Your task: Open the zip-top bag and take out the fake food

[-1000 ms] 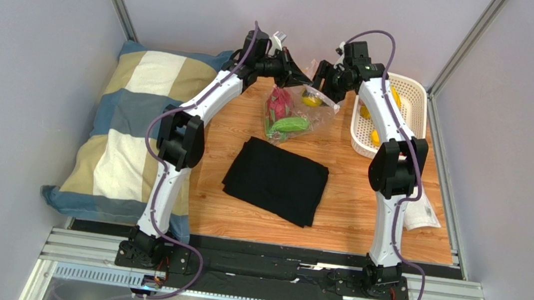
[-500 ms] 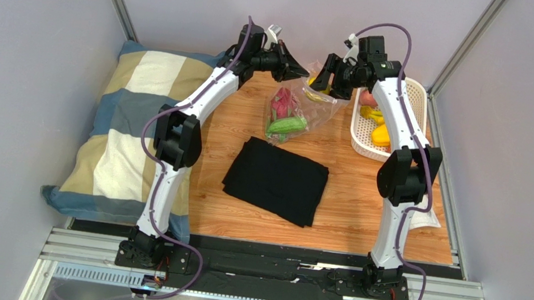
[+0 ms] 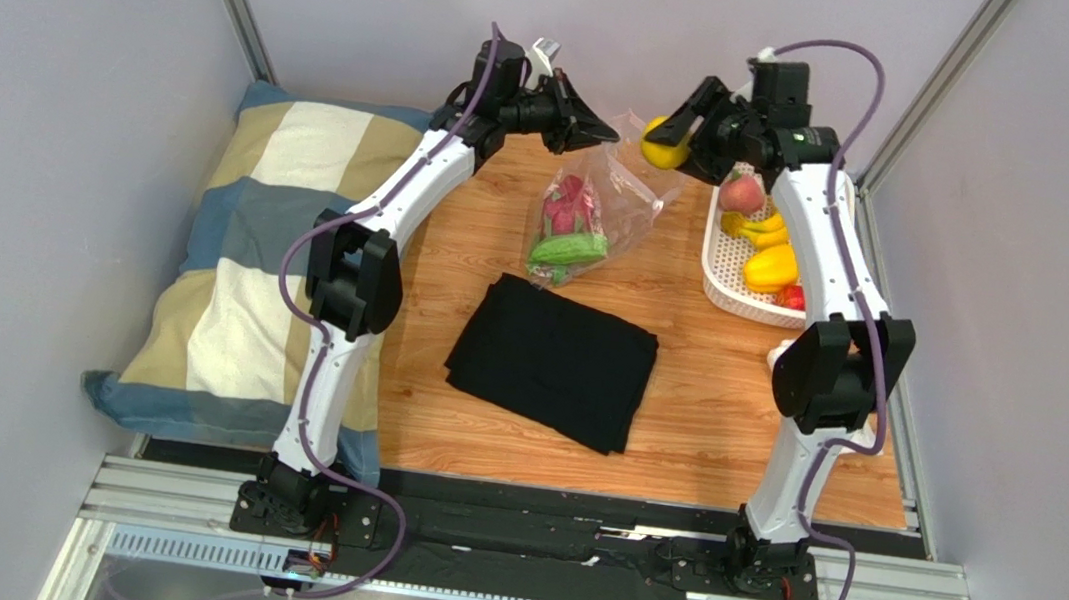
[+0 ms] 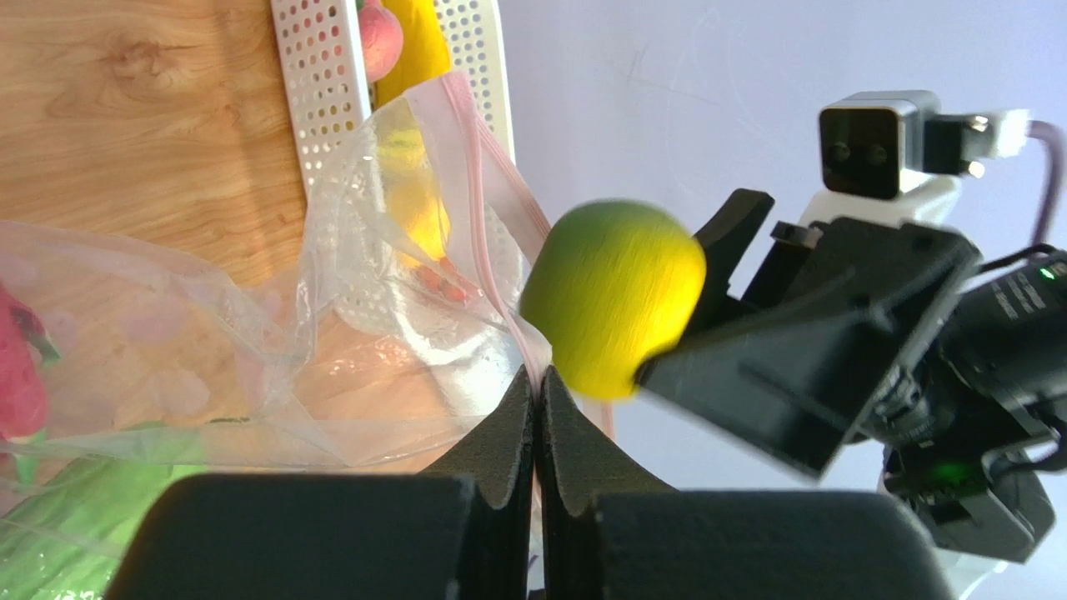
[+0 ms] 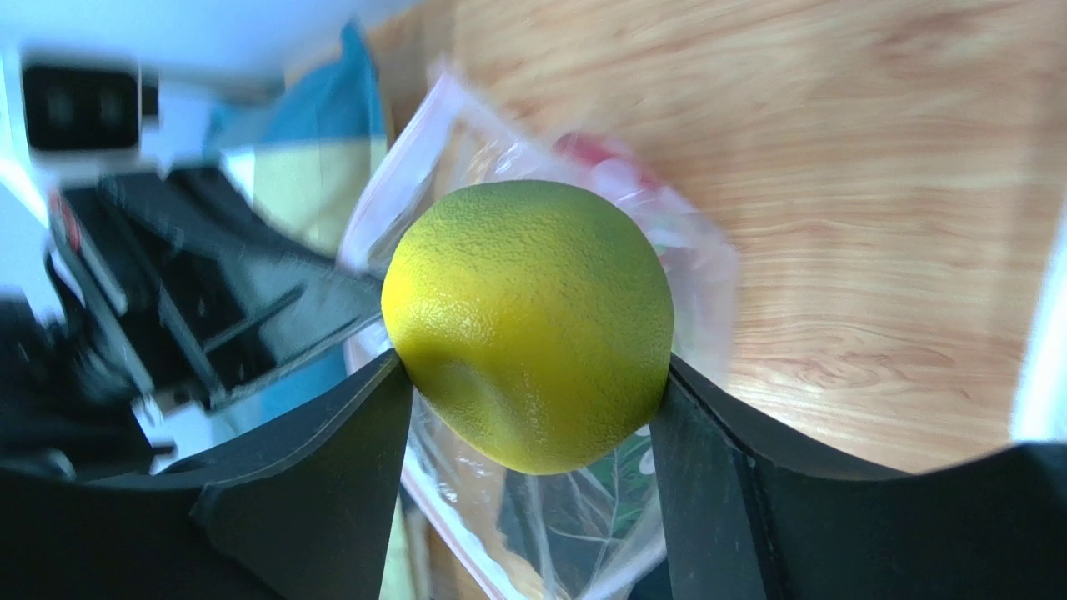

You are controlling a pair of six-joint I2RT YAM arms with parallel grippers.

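The clear zip-top bag (image 3: 604, 206) hangs open over the far middle of the table, its pink zip strip (image 4: 482, 188) pinched in my shut left gripper (image 3: 605, 136) (image 4: 536, 381). Inside it lie a pink-red spiky fruit (image 3: 563, 208) and a green piece (image 3: 569, 251). My right gripper (image 3: 673, 132) (image 5: 532, 373) is shut on a round yellow-green fruit (image 3: 662, 141) (image 4: 614, 298) (image 5: 526, 319), held in the air just right of the bag's mouth and apart from it. Other fake food lies in the white basket (image 3: 722, 273).
The white perforated basket stands at the far right with a pinkish apple (image 3: 742, 191), bananas (image 3: 765, 230) and a yellow piece (image 3: 771, 267). A folded black cloth (image 3: 554, 358) lies mid-table. A checked pillow (image 3: 259, 254) fills the left side. Walls close in behind.
My right gripper has lifted the yellow-green fruit out of the bag's mouth and swung up and to the right. The left gripper has raised the bag's edge a little.
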